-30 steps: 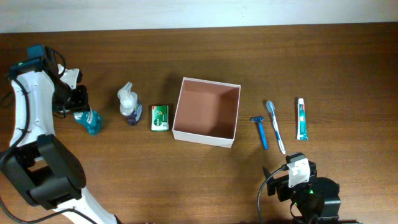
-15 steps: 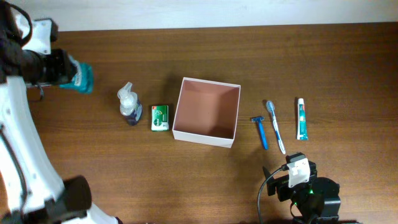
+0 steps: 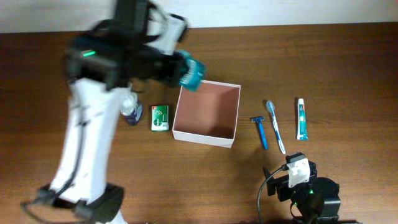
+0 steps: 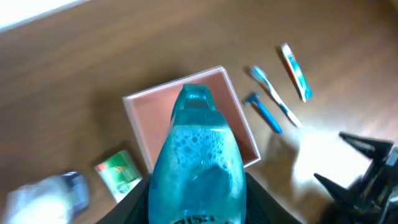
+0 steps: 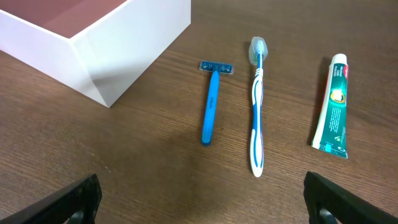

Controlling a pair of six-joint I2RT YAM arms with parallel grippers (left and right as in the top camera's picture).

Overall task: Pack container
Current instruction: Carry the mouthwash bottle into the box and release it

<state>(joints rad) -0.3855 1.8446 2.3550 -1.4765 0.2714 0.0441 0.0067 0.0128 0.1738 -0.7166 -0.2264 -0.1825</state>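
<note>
The container [image 3: 208,106] is a square white box with a pinkish-brown inside, at the table's middle. It also shows in the left wrist view [image 4: 148,121] and the right wrist view [image 5: 93,37]. My left gripper [image 3: 177,70] is shut on a teal bottle [image 3: 190,72] and holds it in the air over the box's back-left corner. In the left wrist view the bottle [image 4: 196,162] fills the space between the fingers. My right gripper [image 5: 202,199] is open and empty, low over the table in front of the razor [image 5: 211,106].
A blue razor [image 3: 260,132], a toothbrush [image 3: 275,126] and a toothpaste tube [image 3: 301,118] lie right of the box. A green soap packet [image 3: 160,117] and a clear pump bottle [image 3: 130,113] stand left of it, partly under my left arm.
My left arm has swung from the far left of the table to over the box's back-left corner, carrying the teal bottle. The right arm has not moved.
</note>
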